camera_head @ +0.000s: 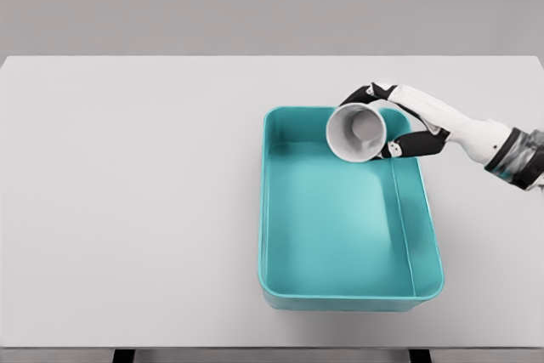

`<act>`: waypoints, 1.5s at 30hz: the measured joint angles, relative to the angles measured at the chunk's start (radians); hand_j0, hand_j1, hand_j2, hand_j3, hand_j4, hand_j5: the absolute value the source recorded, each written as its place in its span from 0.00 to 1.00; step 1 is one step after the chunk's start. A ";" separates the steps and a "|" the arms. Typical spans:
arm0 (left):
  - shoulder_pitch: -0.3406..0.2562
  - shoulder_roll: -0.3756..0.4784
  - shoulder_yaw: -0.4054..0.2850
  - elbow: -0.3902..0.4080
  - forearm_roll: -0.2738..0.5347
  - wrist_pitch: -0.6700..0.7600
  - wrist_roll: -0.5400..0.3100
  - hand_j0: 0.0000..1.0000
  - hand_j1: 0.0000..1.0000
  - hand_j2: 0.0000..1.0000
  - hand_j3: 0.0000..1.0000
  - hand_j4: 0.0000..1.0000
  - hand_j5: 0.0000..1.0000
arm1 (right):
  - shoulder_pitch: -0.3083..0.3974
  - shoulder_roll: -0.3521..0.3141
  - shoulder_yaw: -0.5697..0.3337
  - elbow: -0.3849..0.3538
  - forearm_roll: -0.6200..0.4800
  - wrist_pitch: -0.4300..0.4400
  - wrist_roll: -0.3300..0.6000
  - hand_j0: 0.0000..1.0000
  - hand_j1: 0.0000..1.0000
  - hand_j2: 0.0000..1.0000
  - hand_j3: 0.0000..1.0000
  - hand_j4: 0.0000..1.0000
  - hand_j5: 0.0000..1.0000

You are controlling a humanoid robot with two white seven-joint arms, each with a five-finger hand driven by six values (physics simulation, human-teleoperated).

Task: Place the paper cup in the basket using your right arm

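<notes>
- The paper cup (358,133) is a white, thin-walled cone shape with a round rim, its inside grey and matte.
- The basket (270,210) is a teal rectangular tub with rounded corners, smooth glossy walls and a flat bare floor; it looks like moulded plastic.
- The table (127,210) is a plain pale grey slab with a flat, even surface, and its front edge runs along the bottom of the view.
- The right hand (406,125) comes in from the right edge on a white arm with dark joints; its fingers are curled around the cup's body, holding it firmly.
- The cup hangs over the far right corner of the basket, overlapping the far wall, clear of the floor as far as can be judged.
- The basket's long sides run away from the robot; its right wall lies below the hand's fingers.
- Wide bare tabletop lies left of the basket, with a narrower strip to its right.
- The cup is tipped on its side: its open mouth faces the camera and slightly left, its long axis running back toward the palm.
</notes>
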 measured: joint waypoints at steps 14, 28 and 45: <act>0.000 0.000 0.000 0.000 0.000 0.000 0.000 1.00 1.00 1.00 1.00 1.00 1.00 | -0.043 -0.094 0.077 0.000 0.054 -0.095 0.000 0.93 0.93 0.93 0.93 0.93 0.93; 0.000 0.000 0.000 0.000 0.000 0.000 0.000 1.00 1.00 1.00 1.00 1.00 1.00 | -0.071 -0.103 0.081 -0.001 0.053 -0.095 0.000 0.98 0.98 0.98 0.98 0.98 0.98; 0.000 0.000 0.000 -0.001 0.000 0.000 0.000 1.00 1.00 1.00 1.00 1.00 1.00 | -0.008 -0.154 -0.046 0.000 -0.329 0.068 0.000 1.00 1.00 1.00 1.00 1.00 1.00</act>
